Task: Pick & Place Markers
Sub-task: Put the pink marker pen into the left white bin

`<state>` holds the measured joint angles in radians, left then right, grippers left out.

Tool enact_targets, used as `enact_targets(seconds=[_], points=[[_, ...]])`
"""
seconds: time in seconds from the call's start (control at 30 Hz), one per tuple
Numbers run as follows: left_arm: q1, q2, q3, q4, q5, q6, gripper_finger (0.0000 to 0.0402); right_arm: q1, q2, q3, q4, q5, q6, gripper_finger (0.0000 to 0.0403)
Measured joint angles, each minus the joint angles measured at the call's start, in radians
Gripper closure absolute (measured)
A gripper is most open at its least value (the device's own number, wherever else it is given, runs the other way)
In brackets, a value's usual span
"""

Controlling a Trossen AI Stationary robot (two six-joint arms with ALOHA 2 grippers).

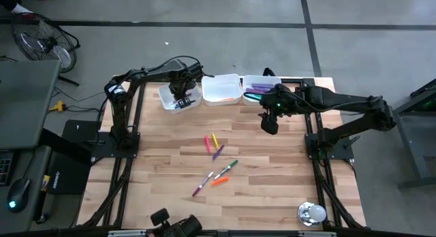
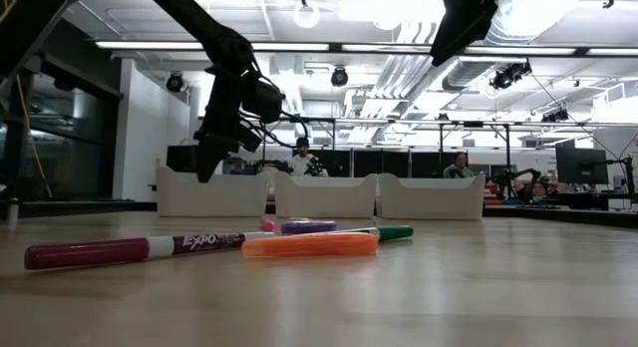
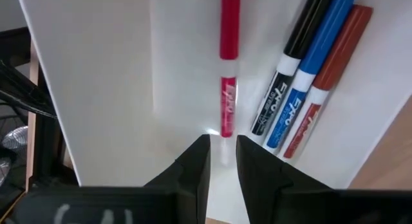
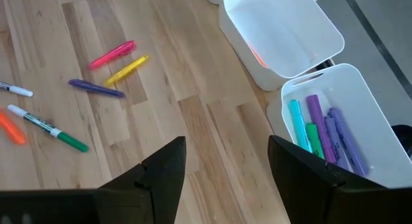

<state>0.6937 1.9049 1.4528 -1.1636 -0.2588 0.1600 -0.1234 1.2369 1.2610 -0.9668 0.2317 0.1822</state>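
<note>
The left gripper (image 3: 222,159), jaws parting slightly, is releasing a red marker (image 3: 228,63) into the left tray (image 1: 170,99); next, the half-open right gripper (image 4: 225,166) needs another counter marker.

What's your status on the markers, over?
Left gripper over left tray, red marker dropped in. Right gripper open, empty. Loose markers remain mid-table. Nothing blocking.

The left arm reaches from its base at 9 o'clock toward 12 o'clock, its tool (image 1: 181,97) pointing down. In the left wrist view the left tool (image 3: 222,161) has its fingers (image 3: 196,166) a narrow slit apart, nothing between them. The right arm stretches from 3 o'clock toward centre, bent at the elbow; its tool (image 1: 269,121) hangs above the tabletop (image 1: 272,196), fingers (image 4: 164,169) half spread, empty.
</note>
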Motion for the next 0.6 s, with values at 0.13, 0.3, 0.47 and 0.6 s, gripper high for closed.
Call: enact_targets(seconds=[0.13, 0.3, 0.47, 0.6], points=[[0.000, 0.000, 0.000, -0.027, 0.000, 0.000, 0.0328, 0.000, 0.000, 0.000, 0.000, -0.003, 0.000, 0.0194], [0.000, 0.000, 0.030, -0.099, -0.011, -0.023, 0.0327, 0.000, 0.000, 0.000, 0.000, -0.003, 0.000, 0.0194], [-0.001, -0.019, 0.093, -0.179, -0.008, -0.071, 0.0326, 0.000, 0.000, 0.000, 0.000, -0.003, 0.000, 0.0194], [-0.023, -0.059, 0.113, -0.195, 0.011, -0.132, 0.0326, 0.000, 0.000, 0.000, 0.000, -0.003, 0.000, 0.0194]])
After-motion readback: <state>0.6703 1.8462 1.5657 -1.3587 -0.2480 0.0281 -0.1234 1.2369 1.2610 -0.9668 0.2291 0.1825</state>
